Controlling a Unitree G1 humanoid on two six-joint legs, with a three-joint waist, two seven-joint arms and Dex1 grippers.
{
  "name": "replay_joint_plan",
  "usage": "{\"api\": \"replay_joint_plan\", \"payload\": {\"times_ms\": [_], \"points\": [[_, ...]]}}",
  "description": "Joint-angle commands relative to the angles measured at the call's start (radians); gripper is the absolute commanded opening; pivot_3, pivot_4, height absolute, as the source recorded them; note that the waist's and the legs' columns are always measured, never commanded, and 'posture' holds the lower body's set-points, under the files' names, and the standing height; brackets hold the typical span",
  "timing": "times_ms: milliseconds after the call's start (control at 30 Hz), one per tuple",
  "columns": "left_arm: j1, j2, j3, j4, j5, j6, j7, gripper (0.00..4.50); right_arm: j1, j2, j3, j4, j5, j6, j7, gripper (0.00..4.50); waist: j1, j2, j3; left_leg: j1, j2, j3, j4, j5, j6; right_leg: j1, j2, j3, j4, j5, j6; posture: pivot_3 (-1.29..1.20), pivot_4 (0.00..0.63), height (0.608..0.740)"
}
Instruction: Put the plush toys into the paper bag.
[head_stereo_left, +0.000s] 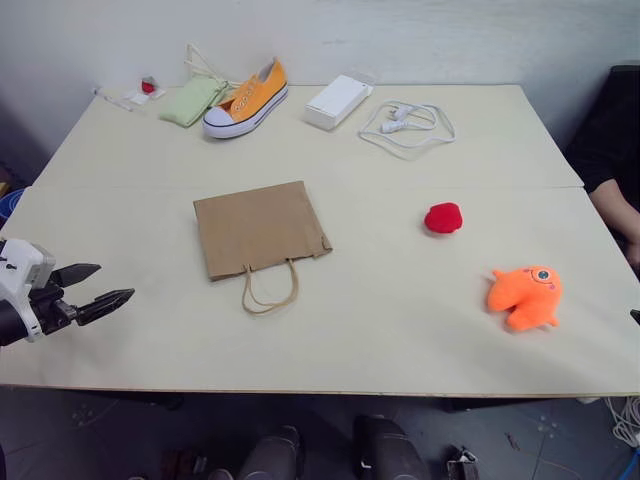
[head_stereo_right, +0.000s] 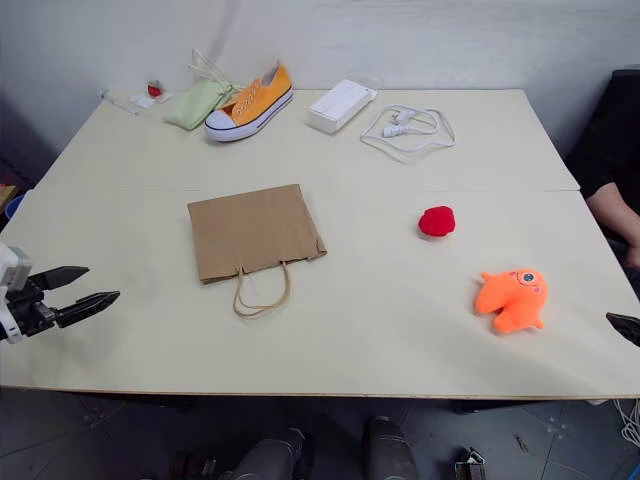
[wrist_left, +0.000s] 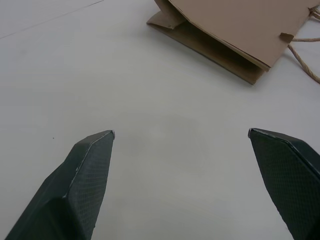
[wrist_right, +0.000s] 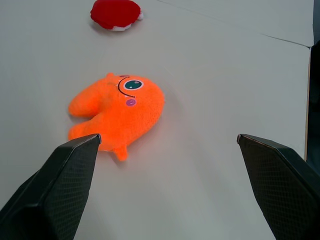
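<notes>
Both my pincers, left and right, gape empty. Paper bag lies flat mid-table; orange fish and red toy toward the right edge. Pushing toys at its closed mouth would just slide it.

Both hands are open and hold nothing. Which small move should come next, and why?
Probably the right hand should move forward and down over the orange fish toy. The toy lies just ahead of its open fingers, still outside the paper bag. The bag lies flat near the left hand, so that hand may have to open it.
</notes>
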Motion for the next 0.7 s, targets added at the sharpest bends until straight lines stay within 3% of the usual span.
{"api": "replay_joint_plan", "payload": {"times_ms": [33, 167, 333, 533, 700], "points": [[-0.046, 0.030, -0.022, 0.003, 0.013, -0.031, -0.015, 4.50, 0.000, 0.010, -0.021, -0.043, 0.022, 0.015, 0.005, 4.46, 0.000, 0.000, 0.000, 0.000, 0.000, 0.000, 0.000, 0.000, 0.000, 0.000, 0.000, 0.000, 0.000, 0.000, 0.000, 0.00, 0.150, 0.740], [-0.088, 0.031, -0.121, -0.036, 0.027, -0.068, -0.089, 4.50, -0.003, 0.013, -0.003, -0.109, 0.041, 0.035, 0.010, 4.46, 0.002, 0.000, 0.000, 0.000, 0.000, 0.000, 0.000, 0.000, 0.000, 0.000, 0.000, 0.000, 0.000, 0.000, 0.000, 0.00, 0.150, 0.740], [-0.277, 0.054, -0.337, -0.146, 0.037, -0.085, -0.257, 4.50, -0.034, 0.016, 0.055, -0.403, 0.165, 0.143, -0.032, 4.46, 0.002, 0.000, 0.000, -0.001, 0.000, -0.001, 0.002, 0.000, -0.001, 0.000, 0.000, -0.001, 0.001, 0.000, 0.001, 0.00, 0.150, 0.740], [-0.508, -0.013, -0.588, -0.051, 0.194, -0.360, -0.419, 4.50, -0.128, 0.023, 0.197, -0.699, 0.307, 0.209, -0.157, 4.46, -0.001, 0.000, 0.000, -0.001, 0.000, 0.000, 0.002, 0.001, -0.001, 0.000, 0.001, -0.001, 0.001, 0.001, 0.001, 0.00, 0.150, 0.740], [-0.638, -0.114, -0.703, 0.103, 0.300, -0.570, -0.451, 4.50, -0.214, 0.066, 0.341, -0.769, 0.365, 0.226, -0.300, 4.46, 0.003, -0.005, 0.002, -0.003, -0.001, 0.000, 0.004, 0.001, 0.000, -0.001, 0.000, -0.002, 0.001, 0.001, 0.002, 0.00, 0.150, 0.740]]}}
